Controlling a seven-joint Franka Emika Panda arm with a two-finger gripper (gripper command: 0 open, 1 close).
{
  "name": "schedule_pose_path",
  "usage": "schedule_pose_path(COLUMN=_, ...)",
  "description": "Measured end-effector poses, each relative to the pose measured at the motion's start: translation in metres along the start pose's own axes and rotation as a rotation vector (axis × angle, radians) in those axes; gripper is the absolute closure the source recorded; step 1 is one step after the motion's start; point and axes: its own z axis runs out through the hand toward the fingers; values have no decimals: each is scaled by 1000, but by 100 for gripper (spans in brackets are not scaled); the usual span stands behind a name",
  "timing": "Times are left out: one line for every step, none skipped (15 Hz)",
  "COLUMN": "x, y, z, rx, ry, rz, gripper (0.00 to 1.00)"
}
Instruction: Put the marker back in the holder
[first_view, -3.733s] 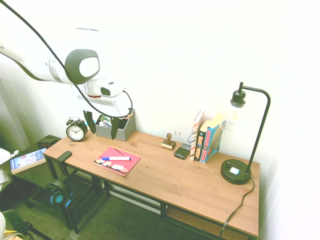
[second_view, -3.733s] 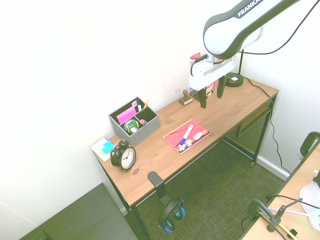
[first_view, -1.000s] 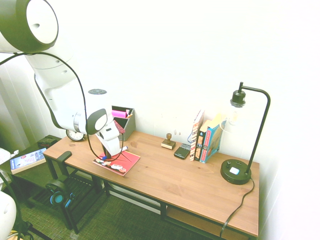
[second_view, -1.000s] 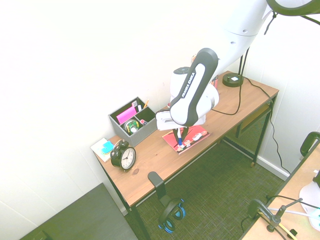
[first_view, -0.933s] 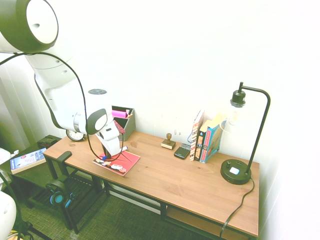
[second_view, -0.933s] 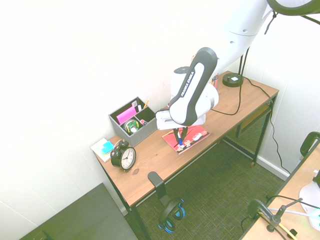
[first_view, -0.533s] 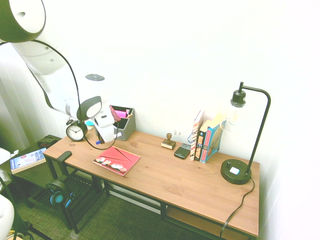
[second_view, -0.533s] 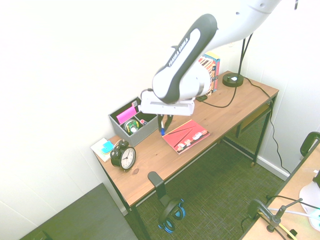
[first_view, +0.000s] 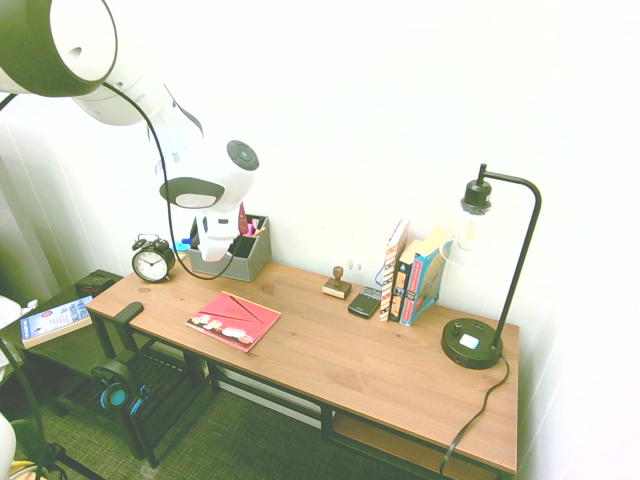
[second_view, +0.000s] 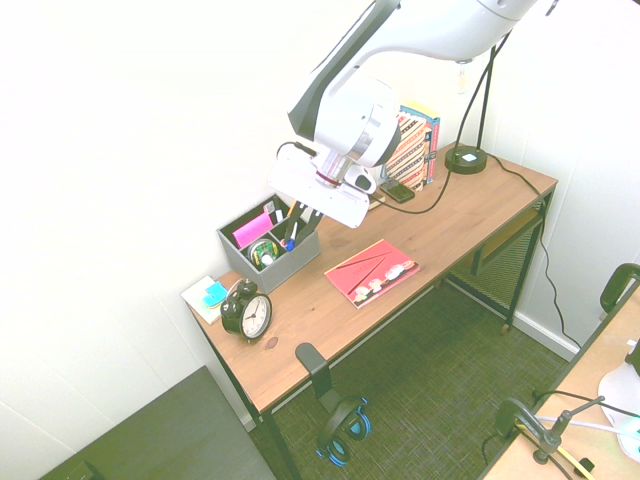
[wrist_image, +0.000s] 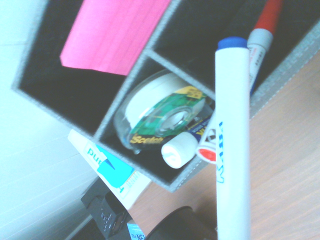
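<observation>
The gripper (second_view: 297, 228) is hanging over the holder (second_view: 268, 245) at the back left of the desk (second_view: 470, 200), tilted downward, with its jaws clamped tight on the marker (second_view: 291, 237). In the second exterior view the marker is pointing down from the fingers, its blue end just above the holder's front compartment. In the first exterior view the gripper (first_view: 213, 251) is sitting in front of the holder (first_view: 236, 262) and hiding most of it, so the marker cannot be made out there. In the wrist view the marker (wrist_image: 232, 140) is showing as a long white barrel with blue print and a blue tip, lying across the holder's (wrist_image: 172, 186) grey edge. That view is also looking into the compartments: a pink pad (wrist_image: 115, 32) is standing in the large one, a tape roll (wrist_image: 162, 116) and a small white-capped item (wrist_image: 177, 149) are lying in a smaller one, and a red-tipped pen (wrist_image: 261, 35) is leaning in another. An alarm clock (second_view: 246, 311) is standing on the desk near the holder, toward the desk's end, with a white and teal paper (second_view: 208, 295) beside it. A red booklet (second_view: 371, 271) is lying flat toward the front edge, apart from the holder. Books (first_view: 412, 272) and a lamp (first_view: 480, 290) are standing at the far end.
</observation>
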Motion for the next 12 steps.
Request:
schedule_pose_path(x=7, y=3, z=5, rx=3, ry=-8, rz=10, gripper=100)
schedule_pose_path(x=14, y=4, z=9, rx=8, ry=-15, rz=17, gripper=100)
schedule_pose_path(x=21, y=4, z=12, rx=12, ry=-18, rz=23, gripper=100)
schedule_pose_path(x=28, y=4, z=14, rx=14, ry=-20, rz=27, gripper=100)
schedule_pose_path(x=33, y=2, z=15, rx=23, ry=-26, rz=30, gripper=100)
schedule_pose_path(x=36, y=-1, z=15, rx=32, ry=-34, rz=33, gripper=100)
schedule_pose_path(x=37, y=-5, z=14, rx=45, ry=-43, rz=34, gripper=100)
schedule_pose_path(x=36, y=-9, z=13, rx=62, ry=-55, rz=36, gripper=100)
schedule_pose_path(x=33, y=-14, z=11, rx=81, ry=-72, rz=41, gripper=100)
schedule_pose_path(x=28, y=-20, z=10, rx=102, ry=-88, rz=43, gripper=100)
schedule_pose_path(x=25, y=-23, z=8, rx=119, ry=-100, rz=47, gripper=100)
schedule_pose_path(x=24, y=-26, z=7, rx=132, ry=-110, rz=54, gripper=100)
